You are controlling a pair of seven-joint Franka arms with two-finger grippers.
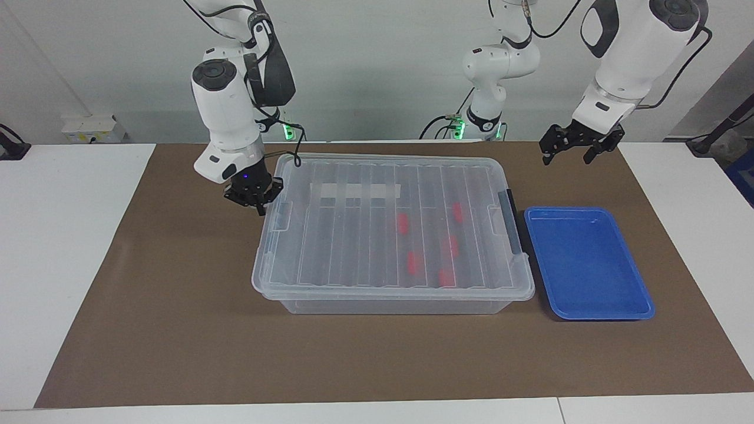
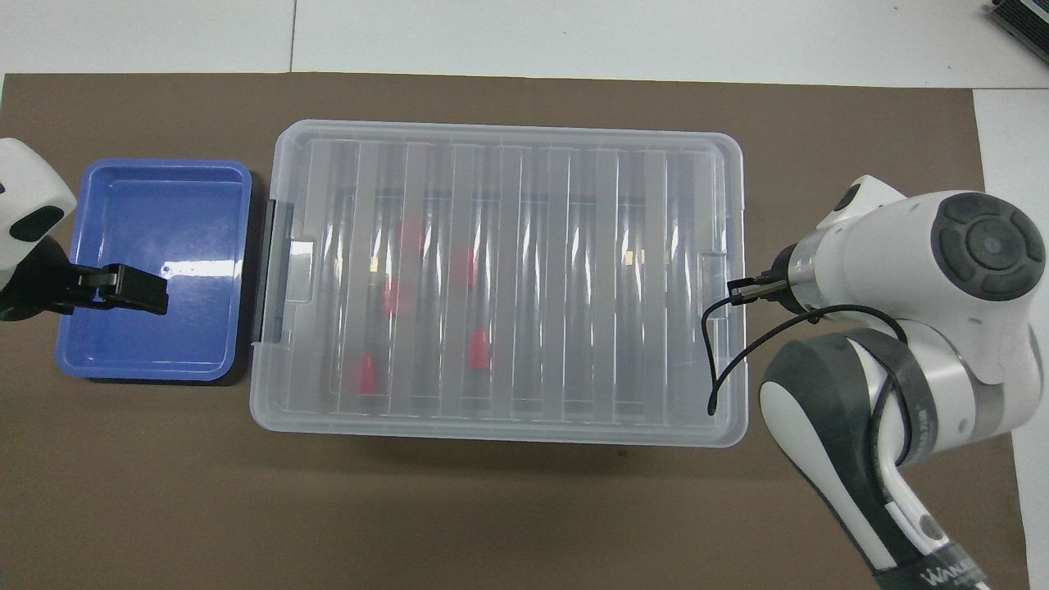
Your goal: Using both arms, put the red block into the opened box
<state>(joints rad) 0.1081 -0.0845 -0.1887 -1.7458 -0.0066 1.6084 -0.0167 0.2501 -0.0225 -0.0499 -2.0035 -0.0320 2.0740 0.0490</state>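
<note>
The clear box [image 1: 389, 305] [image 2: 492, 432] stands mid-mat with its ribbed lid [image 1: 353, 235] [image 2: 574, 270] lying square on top, covering it. Several red blocks [image 1: 403, 223] [image 2: 478, 350] lie inside, seen through the lid, in the half toward the left arm's end. My right gripper [image 1: 259, 207] is shut with nothing in it, right beside the lid's end tab at the right arm's end. In the overhead view its fingers show past the right arm's wrist. My left gripper [image 1: 570, 154] [image 2: 123, 288] hangs open and empty in the air over the blue tray.
A shallow blue tray [image 1: 639, 309] [image 2: 152, 369] lies empty beside the box at the left arm's end. A black clip [image 1: 512, 227] [image 2: 266, 283] sits on the box's end facing the tray. Brown mat covers the table around them.
</note>
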